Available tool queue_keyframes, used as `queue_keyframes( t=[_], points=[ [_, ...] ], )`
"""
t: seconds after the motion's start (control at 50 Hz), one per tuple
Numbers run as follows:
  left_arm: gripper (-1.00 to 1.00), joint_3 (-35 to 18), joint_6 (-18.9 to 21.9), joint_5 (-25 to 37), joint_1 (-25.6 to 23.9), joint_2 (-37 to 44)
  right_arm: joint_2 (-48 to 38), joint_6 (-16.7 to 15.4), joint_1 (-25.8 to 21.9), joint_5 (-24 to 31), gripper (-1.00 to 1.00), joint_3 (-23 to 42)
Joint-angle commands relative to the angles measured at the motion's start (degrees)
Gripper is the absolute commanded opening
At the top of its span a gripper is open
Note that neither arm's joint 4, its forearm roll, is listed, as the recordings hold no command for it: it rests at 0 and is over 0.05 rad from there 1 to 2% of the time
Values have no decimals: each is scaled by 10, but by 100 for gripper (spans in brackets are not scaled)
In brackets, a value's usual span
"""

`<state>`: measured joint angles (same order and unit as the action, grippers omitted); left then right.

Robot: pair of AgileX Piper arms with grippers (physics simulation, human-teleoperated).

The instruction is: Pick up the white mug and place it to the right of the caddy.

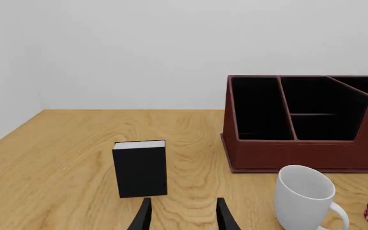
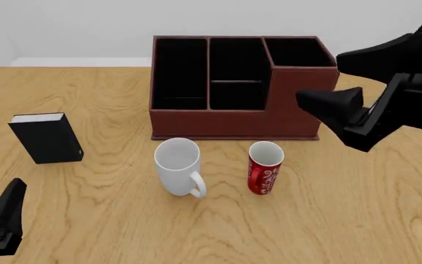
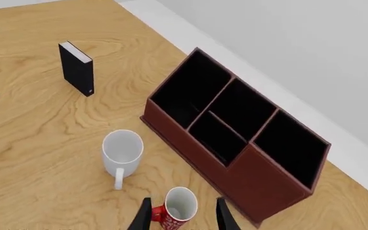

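**So which arm was actually closer to the white mug?**

Honestly, the whole pick came down to one thing — where the white mug (image 2: 176, 165) sat relative to the two claws. It stood upright on the table (image 2: 108, 220), mouth up, just in front of the caddy (image 2: 233, 118) near its left-front part, with the red mug (image 2: 265, 168) close by on its right. Its handle pointed toward the arms' side of the table, slightly rightward in the front view.

The right claw (image 2: 343, 118) hung up high beside the caddy's right end, above the table, fingers spread apart and gripping nothing. From its wrist camera the red mug sat almost right between the fingertips (image 3: 144, 211), and the white mug (image 3: 122, 152) was further off to the left. So the white mug lay to its left, low and toward the arms' side.

The left claw (image 1: 182, 215) was low at the near-left corner, also spread apart and holding nothing, with a black book (image 1: 140, 167) ahead of it and the white mug (image 1: 304, 196) off to its right.

My take: neither was lined up, and since the drop spot was right of the caddy, the right arm looked the more sensible pick — it'd just have to steer clear of the red mug.
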<state>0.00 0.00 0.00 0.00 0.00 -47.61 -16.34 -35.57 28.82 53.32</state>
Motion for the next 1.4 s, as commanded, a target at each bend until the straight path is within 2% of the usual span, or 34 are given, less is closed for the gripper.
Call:
queue_keyframes(
  t=[0.02,0.52,0.68,0.86,1.2,1.32,1.4],
  points=[
    [100,0,0,0,0,0,-46,1,-18,-11,100,3],
    [100,0,0,0,0,0,-158,60,-74,-53,100,18],
    [100,0,0,0,0,0,-184,70,-78,-67,100,19],
    [100,0,0,0,0,0,-206,62,-80,-82,100,10],
    [100,0,0,0,0,0,-254,74,-89,-96,100,12],
    [100,0,0,0,0,0,-283,104,-110,-103,100,19],
    [100,0,0,0,0,0,-292,108,-113,-115,100,11]
  ],
)
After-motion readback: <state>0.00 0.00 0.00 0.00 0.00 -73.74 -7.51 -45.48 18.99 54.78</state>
